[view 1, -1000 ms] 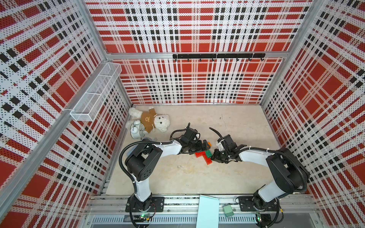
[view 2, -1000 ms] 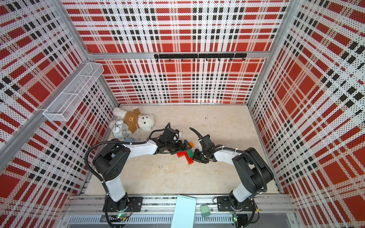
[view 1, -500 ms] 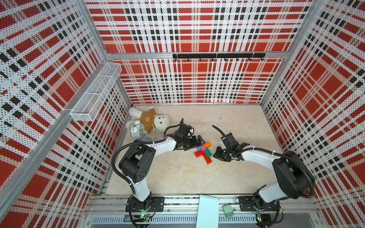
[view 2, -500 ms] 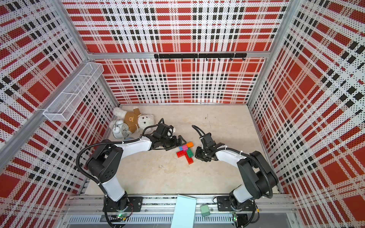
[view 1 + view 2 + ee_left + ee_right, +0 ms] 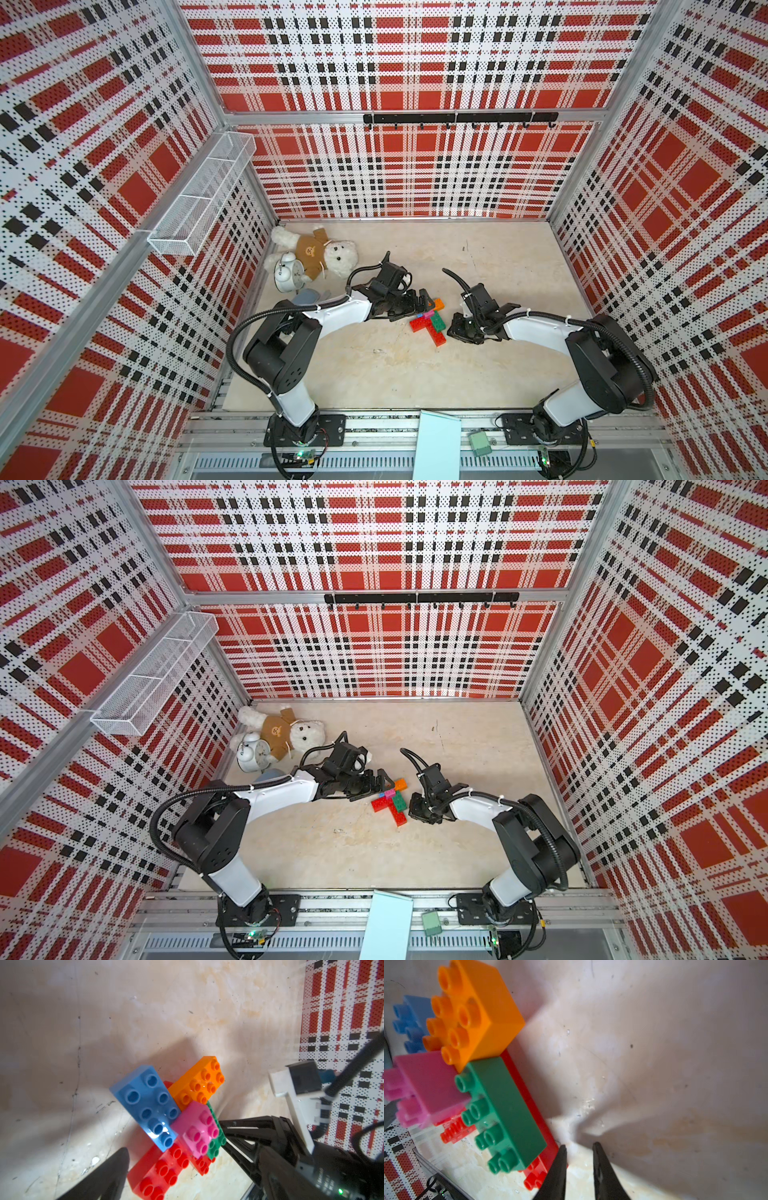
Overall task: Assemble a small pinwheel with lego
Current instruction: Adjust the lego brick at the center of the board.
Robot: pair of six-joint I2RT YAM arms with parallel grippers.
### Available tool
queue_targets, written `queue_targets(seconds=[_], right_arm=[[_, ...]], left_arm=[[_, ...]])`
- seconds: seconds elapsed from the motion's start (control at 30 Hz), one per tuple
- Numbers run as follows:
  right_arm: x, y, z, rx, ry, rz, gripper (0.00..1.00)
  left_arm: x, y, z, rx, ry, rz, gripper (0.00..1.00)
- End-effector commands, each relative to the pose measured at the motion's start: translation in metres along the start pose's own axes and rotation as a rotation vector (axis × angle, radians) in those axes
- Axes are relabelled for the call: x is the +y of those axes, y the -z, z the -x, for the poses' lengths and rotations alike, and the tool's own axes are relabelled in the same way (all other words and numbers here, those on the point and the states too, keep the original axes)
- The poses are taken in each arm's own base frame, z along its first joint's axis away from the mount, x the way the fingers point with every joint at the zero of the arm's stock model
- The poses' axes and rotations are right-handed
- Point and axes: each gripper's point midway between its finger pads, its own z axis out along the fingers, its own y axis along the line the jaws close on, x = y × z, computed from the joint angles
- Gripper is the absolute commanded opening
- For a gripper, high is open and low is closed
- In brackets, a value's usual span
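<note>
Beige desk ringed by red plaid walls, pinwheel laid flat mid-desk between the arms, left end effector spread wide beside it, right end effector tips narrowly parted, nothing clamped.

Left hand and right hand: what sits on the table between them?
The lego pinwheel, lying flat; both top views show it between the left hand and the right hand.
</note>
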Motion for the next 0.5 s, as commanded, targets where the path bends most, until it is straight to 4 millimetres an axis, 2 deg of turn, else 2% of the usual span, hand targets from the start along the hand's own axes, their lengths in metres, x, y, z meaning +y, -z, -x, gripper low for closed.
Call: queue_targets(seconds=[0.0, 0.27, 0.37, 0.47], right_arm=[[0.005, -0.009, -0.005, 0.014, -0.011, 0.010, 0.25], [0.015, -0.009, -0.012, 0.012, -0.023, 0.046, 0.25], [0.014, -0.003, -0.006, -0.017, -0.023, 0.033, 0.26], [0.005, 0.010, 0.006, -0.055, -0.054, 0.023, 0.31]], left_arm=[[-0.007, -0.008, 0.013, -0.020, 0.001, -0.016, 0.99], [-0.032, -0.019, 0.023, -0.018, -0.041, -0.068, 1.00], [-0.030, -0.024, 0.023, -0.008, -0.033, -0.066, 0.99], [-0.015, -0.017, 0.021, -0.029, -0.011, -0.028, 0.99]])
